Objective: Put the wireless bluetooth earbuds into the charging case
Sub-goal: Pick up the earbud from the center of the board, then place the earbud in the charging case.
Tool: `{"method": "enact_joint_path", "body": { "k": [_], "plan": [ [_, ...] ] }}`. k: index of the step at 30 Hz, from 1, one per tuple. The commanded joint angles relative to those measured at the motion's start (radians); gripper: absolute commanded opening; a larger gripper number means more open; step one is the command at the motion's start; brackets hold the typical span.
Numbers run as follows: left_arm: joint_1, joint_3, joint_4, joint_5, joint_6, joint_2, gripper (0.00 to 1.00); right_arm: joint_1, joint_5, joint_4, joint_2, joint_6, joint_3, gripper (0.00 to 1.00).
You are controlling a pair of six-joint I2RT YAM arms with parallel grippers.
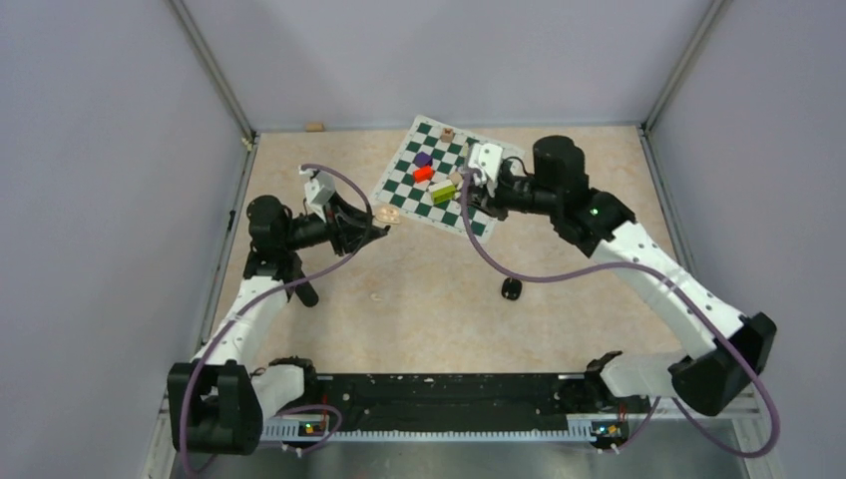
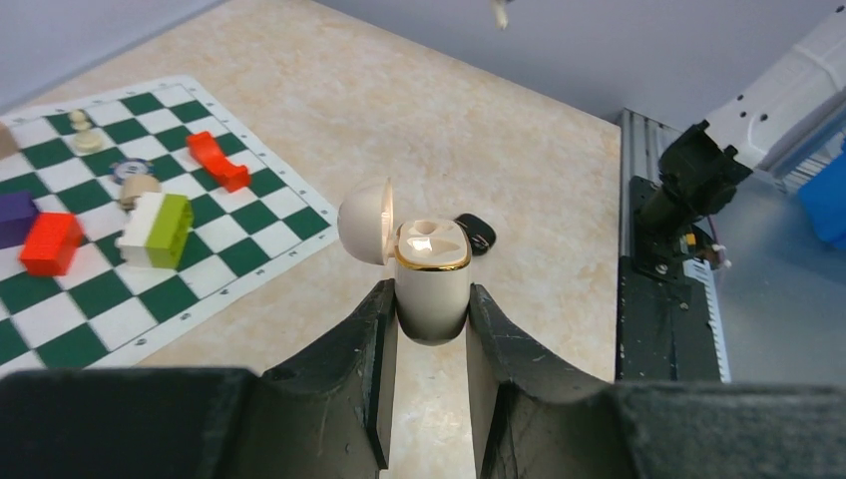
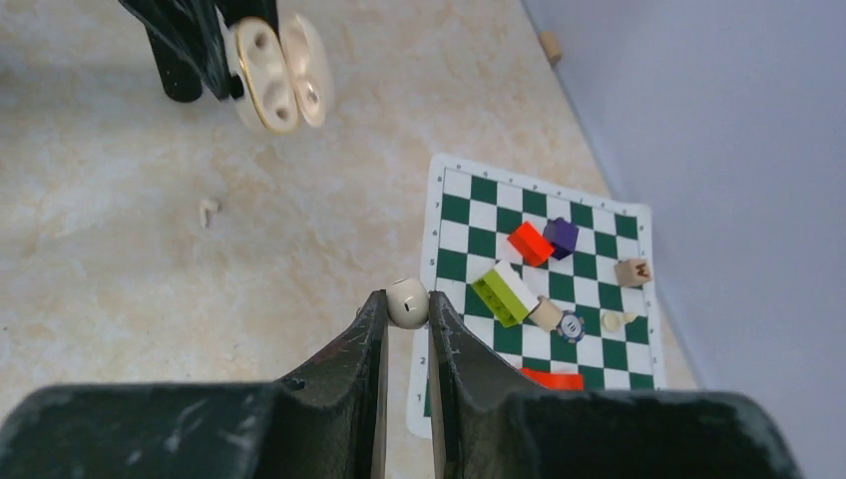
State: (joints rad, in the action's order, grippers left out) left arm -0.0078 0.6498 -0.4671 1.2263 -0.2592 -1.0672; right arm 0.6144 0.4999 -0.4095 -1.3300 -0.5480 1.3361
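The charging case (image 2: 431, 284) I see is cream with a gold rim, not black. Its lid stands open to the left. My left gripper (image 2: 431, 299) is shut on its body and holds it upright above the table. In the top view the case (image 1: 388, 215) is just left of the chessboard. My right gripper (image 3: 407, 301) is shut on a small round cream earbud (image 3: 407, 304), over the near-right part of the chessboard (image 3: 599, 349). The case (image 3: 274, 70) shows far off in the right wrist view. Whether its wells are filled I cannot tell.
A small glossy black pod (image 1: 512, 289) lies on the tan table between the arms. A tiny cream piece (image 3: 209, 211) lies on the table. The chessboard (image 1: 399, 188) carries coloured bricks (image 2: 160, 230), a pawn, a chip and a wooden cube.
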Motion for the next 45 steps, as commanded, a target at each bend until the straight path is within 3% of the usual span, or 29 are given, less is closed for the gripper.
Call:
{"method": "enact_joint_path", "body": {
  "k": [1,6,10,15,17,33,45],
  "plan": [
    [-0.102,0.048,-0.026,-0.006,0.010,-0.046,0.00,0.034,0.063,0.196,0.164,0.030,-0.097,0.05],
    [-0.232,0.172,0.050,0.035,0.004,-0.153,0.00,0.039,0.065,0.141,0.229,-0.022,-0.081,0.05],
    [-0.297,0.275,0.006,0.035,-0.073,-0.244,0.00,0.039,0.076,0.128,0.271,-0.045,-0.090,0.05],
    [-0.345,0.213,-0.406,0.012,-0.406,-0.301,0.00,0.039,0.117,0.193,0.325,-0.053,-0.176,0.04],
    [-0.353,0.169,-0.529,-0.017,-0.473,-0.306,0.00,0.039,0.130,0.211,0.338,-0.052,-0.204,0.04],
    [-0.393,0.094,-0.464,-0.068,-0.371,-0.250,0.00,0.039,0.112,0.472,0.322,0.077,-0.364,0.04],
    [-0.396,0.096,-0.467,-0.060,-0.373,-0.238,0.00,0.040,0.120,0.520,0.300,0.076,-0.417,0.04]
  ]
}}
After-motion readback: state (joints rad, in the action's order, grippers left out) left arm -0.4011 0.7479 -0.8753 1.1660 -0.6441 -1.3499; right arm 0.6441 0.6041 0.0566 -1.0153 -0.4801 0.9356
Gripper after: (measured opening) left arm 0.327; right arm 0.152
